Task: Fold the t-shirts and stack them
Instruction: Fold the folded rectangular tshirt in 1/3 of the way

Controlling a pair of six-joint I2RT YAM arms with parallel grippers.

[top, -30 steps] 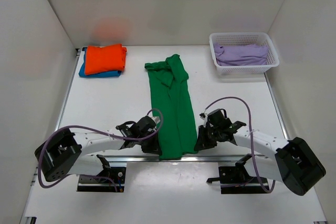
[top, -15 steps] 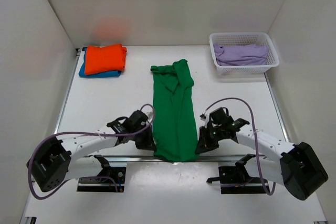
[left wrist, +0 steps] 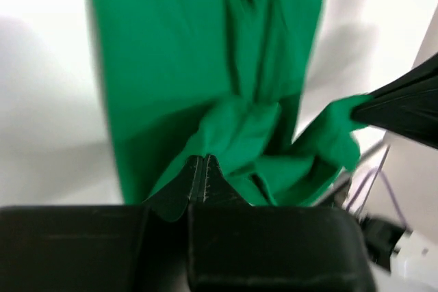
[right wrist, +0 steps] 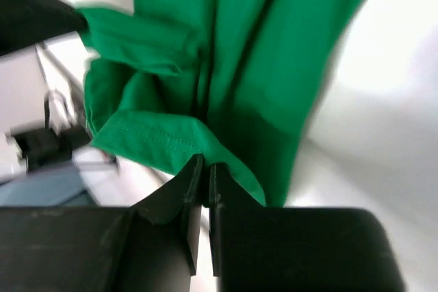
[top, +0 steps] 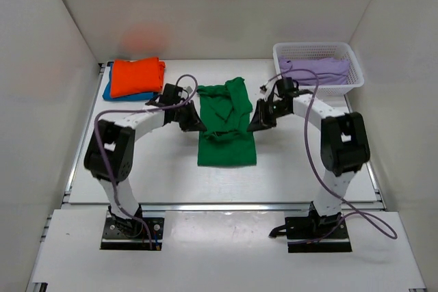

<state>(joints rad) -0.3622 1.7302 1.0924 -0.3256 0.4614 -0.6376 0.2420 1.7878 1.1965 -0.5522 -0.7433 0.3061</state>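
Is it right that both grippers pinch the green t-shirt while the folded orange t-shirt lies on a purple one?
Not quite: the top external view shows the orange t-shirt on a blue t-shirt, not purple. The left gripper and right gripper do pinch the green t-shirt.

A robotics lab's test cell: a white table (top: 150,162) is boxed in on three sides by plain white panels (top: 219,11). Two white-and-black robot arms, the left arm (top: 109,155) and the right arm (top: 340,145), stand on metal base plates (top: 130,232) bolted at the near edge, with purple cables (top: 308,148) looping along them. The only props are a green t-shirt (top: 226,148), a folded orange shirt (top: 135,75) on a blue shirt (top: 109,92), and a white plastic basket (top: 313,47) holding lilac cloth (top: 315,70).
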